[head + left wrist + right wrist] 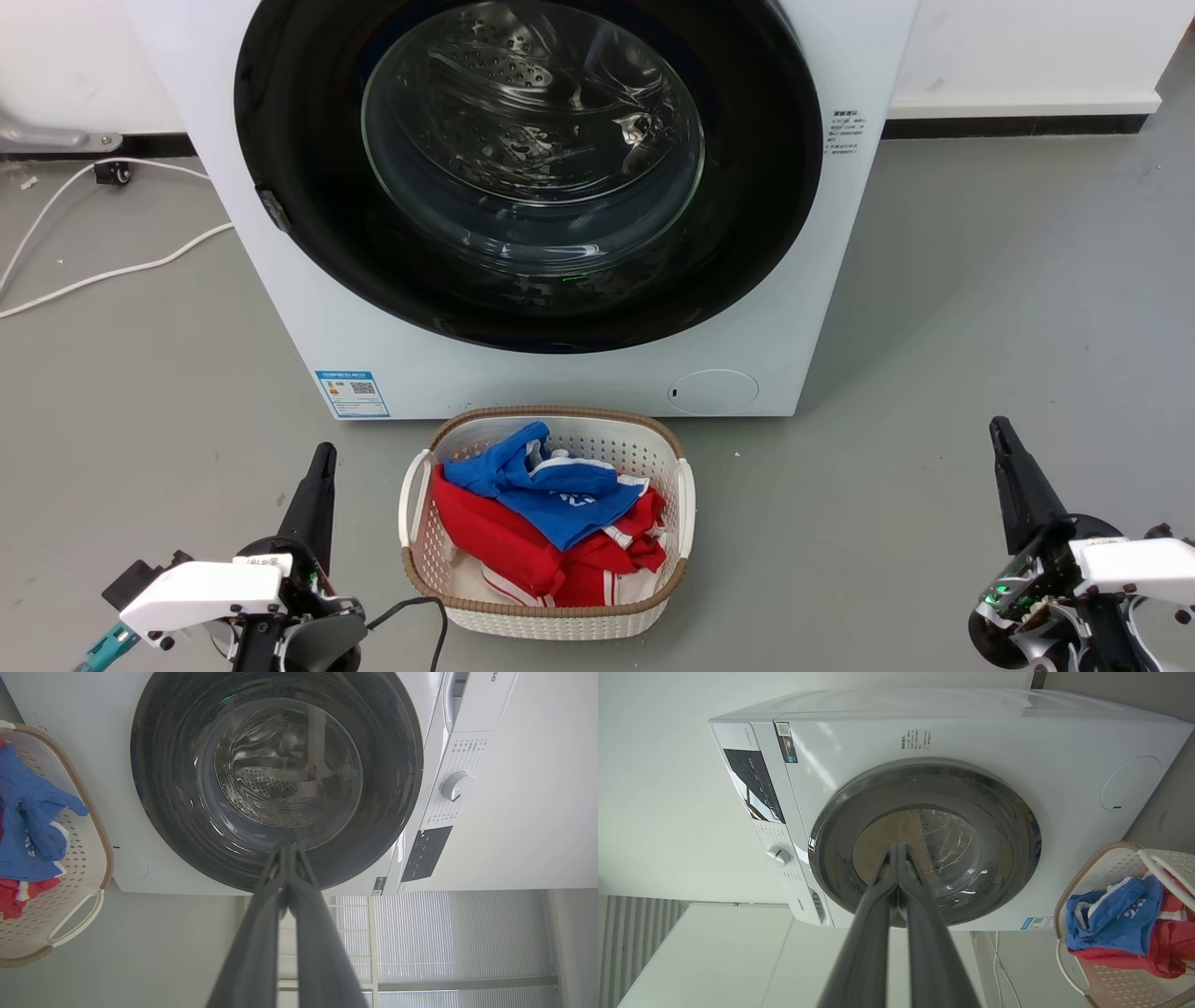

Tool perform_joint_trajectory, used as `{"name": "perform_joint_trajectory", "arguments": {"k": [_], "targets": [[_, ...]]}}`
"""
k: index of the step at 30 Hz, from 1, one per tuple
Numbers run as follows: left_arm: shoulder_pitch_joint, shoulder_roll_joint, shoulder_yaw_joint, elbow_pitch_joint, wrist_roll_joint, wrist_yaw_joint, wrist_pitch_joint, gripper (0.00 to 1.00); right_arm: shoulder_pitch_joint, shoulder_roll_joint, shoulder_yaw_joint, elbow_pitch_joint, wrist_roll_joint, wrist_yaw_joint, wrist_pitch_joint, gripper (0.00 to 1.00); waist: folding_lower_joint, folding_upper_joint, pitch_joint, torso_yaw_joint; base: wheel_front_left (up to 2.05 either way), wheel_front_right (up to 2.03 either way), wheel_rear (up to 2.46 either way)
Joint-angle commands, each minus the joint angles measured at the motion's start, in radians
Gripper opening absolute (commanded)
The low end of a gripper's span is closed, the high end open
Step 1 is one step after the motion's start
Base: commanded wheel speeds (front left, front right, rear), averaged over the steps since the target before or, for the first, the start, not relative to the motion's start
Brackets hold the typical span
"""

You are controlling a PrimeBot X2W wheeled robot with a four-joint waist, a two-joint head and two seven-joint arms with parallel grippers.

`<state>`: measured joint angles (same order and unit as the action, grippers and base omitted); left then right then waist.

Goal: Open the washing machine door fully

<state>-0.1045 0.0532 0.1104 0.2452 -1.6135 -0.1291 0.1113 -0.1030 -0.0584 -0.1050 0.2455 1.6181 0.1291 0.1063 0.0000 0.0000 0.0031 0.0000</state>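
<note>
Grey floor (pixel 980 308), white wall behind. Washing machine door (pixel 527 168) is shut, flush in the machine front, just behind the laundry basket (pixel 546 616). Left claw (pixel 323 455) and right claw (pixel 997 427) are low and well apart from the door. Both have their fingers pressed together, pinching nothing. Judgement: the small dark tab (pixel 273 210) on the rim's left looks like the pull point. Spread the left claw, hook there, swing wide and clear the basket.

The left gripper (pixel 323 459) is sitting low on the robot's left, its two dark fingers (pixel 254 942) pressing together tip to tip and pointing forward. The right gripper (pixel 1001 434) is mirroring it on the right, fingers likewise closed, both tilting slightly inward.
</note>
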Motion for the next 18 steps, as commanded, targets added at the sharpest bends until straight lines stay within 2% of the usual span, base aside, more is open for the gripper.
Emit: {"name": "perform_joint_trajectory", "arguments": {"k": [1, 18], "targets": [[-0.009, 0.000, 0.003, 0.001, 0.003, -0.003, 0.001, 0.00, -0.012, 0.004, -0.002, 0.001, -0.006, 0.003, 0.002, 0.00, 0.0000, 0.0000, 0.000, 0.000, 0.00, 0.00, 0.00], [-0.010, -0.001, 0.004, 0.001, 0.004, -0.003, 0.002, 0.00, -0.012, 0.006, -0.004, 0.001, -0.009, 0.003, 0.004, 0.00, 0.0000, 0.0000, 0.000, 0.000, 0.00, 0.00, 0.00]]}}
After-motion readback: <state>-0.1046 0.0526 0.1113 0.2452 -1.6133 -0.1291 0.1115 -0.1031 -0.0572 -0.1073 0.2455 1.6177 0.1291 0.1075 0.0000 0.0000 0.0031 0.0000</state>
